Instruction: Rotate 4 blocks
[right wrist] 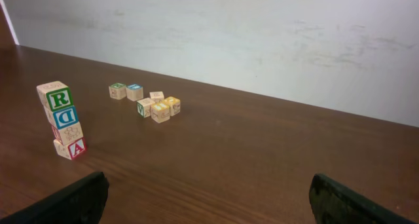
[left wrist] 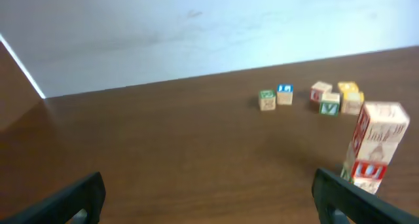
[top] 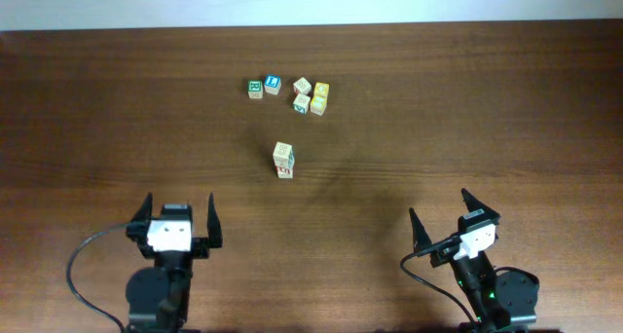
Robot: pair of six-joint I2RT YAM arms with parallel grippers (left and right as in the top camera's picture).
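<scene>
Our left claw [top: 180, 199] and right claw [top: 439, 203] are both wide apart and hold nothing, and if we bump the crooked stack [top: 283, 160] in the middle of the table [top: 487, 109] while reaching for the loose blocks [top: 302, 103] at its 12 o'clock, it could fall over.

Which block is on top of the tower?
The green "R" block. It sits highest in the stack, right on top of the blue "D" block.

Green "R" cube [right wrist: 57, 97] sits on blue "D" cube [right wrist: 66, 116]; blue-topped cube [right wrist: 135, 92] and yellow-faced cube [right wrist: 172, 105] farther back; brown wooden table [right wrist: 262, 152]; pale wall [right wrist: 262, 34].
</scene>
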